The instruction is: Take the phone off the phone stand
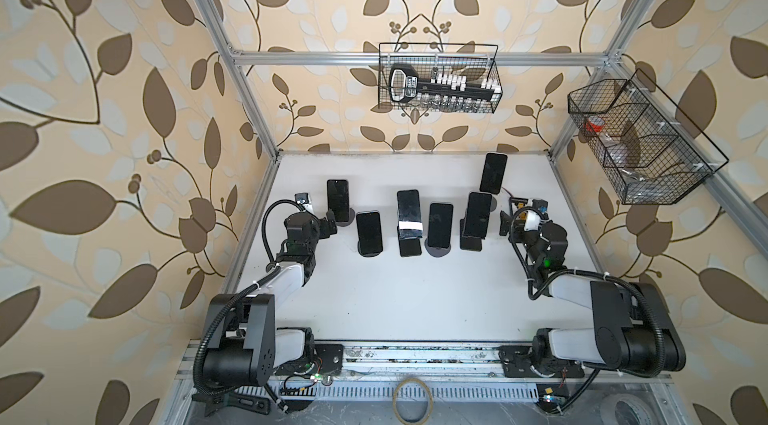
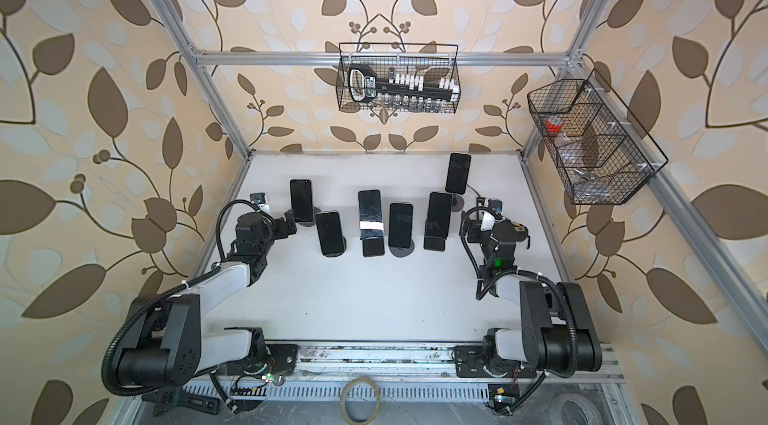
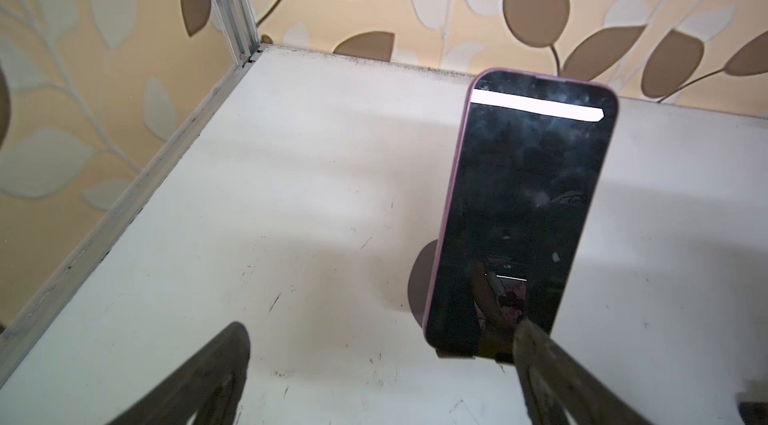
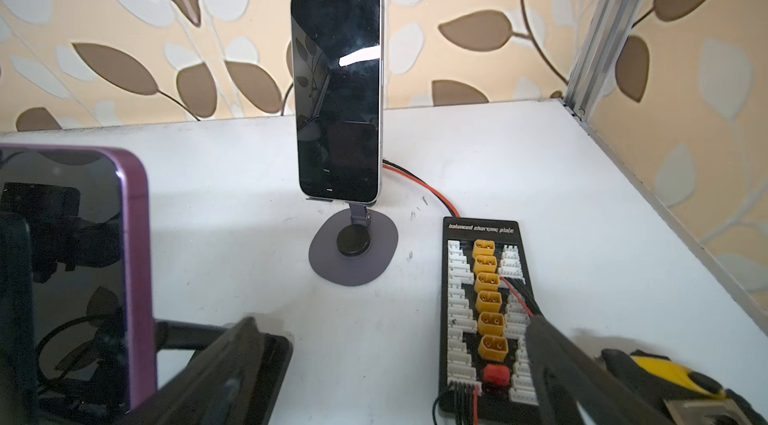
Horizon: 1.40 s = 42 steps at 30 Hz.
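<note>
The phone (image 3: 523, 211) in the pink case is propped steeply upright on its stand (image 3: 420, 277) toward the table's (image 3: 291, 194) far left corner. It is found just ahead of the left gripper (image 3: 380, 329), which is spread wide and empty, though offset to one side of the gap. The right gripper (image 4: 392, 323), likewise spread and empty, is seen well apart near the right edge.

I work in a lab test cell: an aluminium extrusion frame (image 1: 311, 57) boxes a white bench (image 1: 395, 298), leaf wallpaper panels (image 1: 124, 70) fill its sides, wire baskets (image 1: 478, 107) hang from its bars, and a balanced charging plate (image 4: 486, 306) lies by the bench's right edge.
</note>
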Motion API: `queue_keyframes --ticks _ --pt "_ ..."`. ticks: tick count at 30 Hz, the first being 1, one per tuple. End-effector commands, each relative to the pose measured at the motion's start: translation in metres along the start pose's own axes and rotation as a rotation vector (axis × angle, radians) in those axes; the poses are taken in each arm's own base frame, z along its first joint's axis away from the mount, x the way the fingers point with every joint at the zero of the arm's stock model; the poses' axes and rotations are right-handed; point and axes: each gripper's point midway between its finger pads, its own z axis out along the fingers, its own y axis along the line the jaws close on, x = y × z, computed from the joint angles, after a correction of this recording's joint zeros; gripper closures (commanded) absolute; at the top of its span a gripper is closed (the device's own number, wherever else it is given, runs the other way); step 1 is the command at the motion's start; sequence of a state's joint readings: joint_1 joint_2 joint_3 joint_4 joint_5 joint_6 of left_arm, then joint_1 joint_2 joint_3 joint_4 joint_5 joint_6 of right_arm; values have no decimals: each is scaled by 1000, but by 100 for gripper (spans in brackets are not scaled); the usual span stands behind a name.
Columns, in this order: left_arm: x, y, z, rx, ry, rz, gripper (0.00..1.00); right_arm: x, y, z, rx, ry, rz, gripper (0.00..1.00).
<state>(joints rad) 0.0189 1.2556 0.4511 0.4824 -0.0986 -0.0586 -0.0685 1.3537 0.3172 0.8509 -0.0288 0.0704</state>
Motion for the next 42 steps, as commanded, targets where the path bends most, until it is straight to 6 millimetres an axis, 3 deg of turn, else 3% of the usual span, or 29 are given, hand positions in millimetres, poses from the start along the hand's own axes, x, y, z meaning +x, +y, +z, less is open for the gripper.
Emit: queue_keyframes --ticks 1,6,13,17,22,27,32,37,42 --pt "-38 0 -2 -28 -72 -15 3 -20 -5 3 30 -20 16 1" --pt "-75 -10 -3 3 -94 20 4 -43 -12 10 76 -11 1 1" --pt "-157 -21 -12 5 -156 85 6 -81 -15 15 99 -8 14 0" --pt "-203 -47 -27 109 -229 160 11 -98 -28 17 193 59 136 0" --pt "-244 -84 -49 192 -278 258 10 -121 -16 11 175 68 164 0" --pt "-244 -143 -63 383 -301 334 10 -147 -17 15 205 81 226 0" --pt "-232 -216 -81 675 -306 449 8 -170 -1 25 144 139 288 0" --pt "-209 -279 -129 1087 -367 607 3 -179 15 21 113 174 303 5" --pt "-184 -322 -141 1249 -338 651 5 -175 31 3 89 211 279 19"
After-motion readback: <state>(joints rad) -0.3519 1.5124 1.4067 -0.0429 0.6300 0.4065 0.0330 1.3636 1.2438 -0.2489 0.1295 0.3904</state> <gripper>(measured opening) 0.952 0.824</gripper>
